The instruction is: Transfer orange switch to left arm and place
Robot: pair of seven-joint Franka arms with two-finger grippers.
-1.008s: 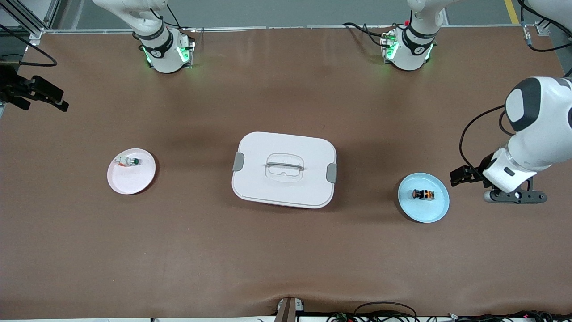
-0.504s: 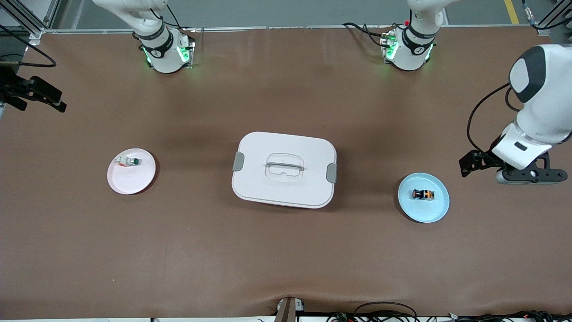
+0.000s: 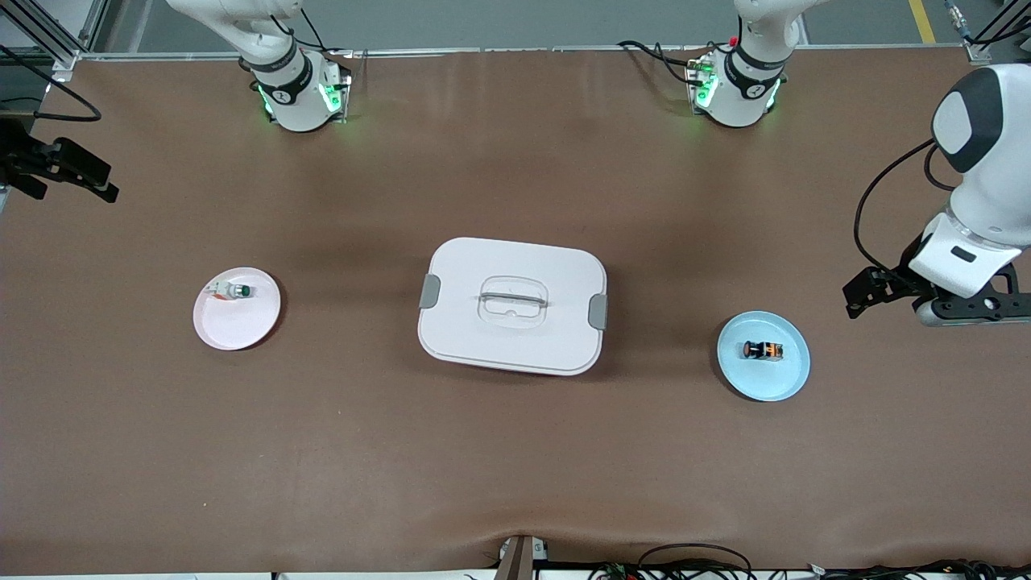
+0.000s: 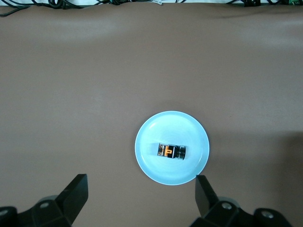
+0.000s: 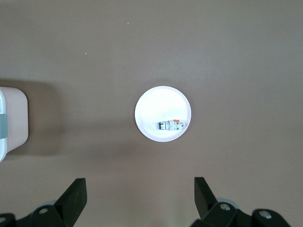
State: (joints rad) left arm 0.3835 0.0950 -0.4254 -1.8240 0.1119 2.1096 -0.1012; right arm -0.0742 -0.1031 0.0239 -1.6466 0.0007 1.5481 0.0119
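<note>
The orange switch (image 3: pixel 763 350) lies on its side on a light blue plate (image 3: pixel 785 379) toward the left arm's end of the table. In the left wrist view the switch (image 4: pixel 171 151) and its plate (image 4: pixel 189 127) show past my left gripper (image 4: pixel 142 198), which is open and empty. That left gripper (image 3: pixel 962 309) hangs over bare table beside the plate. The white box (image 3: pixel 512 304) stands mid-table, lid latched. My right gripper (image 5: pixel 139 198) is open and empty, up over the right arm's end of the table (image 3: pixel 68 165).
A pale pink plate (image 3: pixel 233 326) holds a small white switch with a green cap (image 3: pixel 233 292); both plate (image 5: pixel 156 106) and switch (image 5: pixel 173 125) show in the right wrist view, with the box's corner (image 5: pixel 12 120) at its edge. Brown table mat all around.
My left gripper has drawn away from the blue plate, toward the left arm's end of the table. The right gripper stayed where it was. Switch, plates and box have not moved.
</note>
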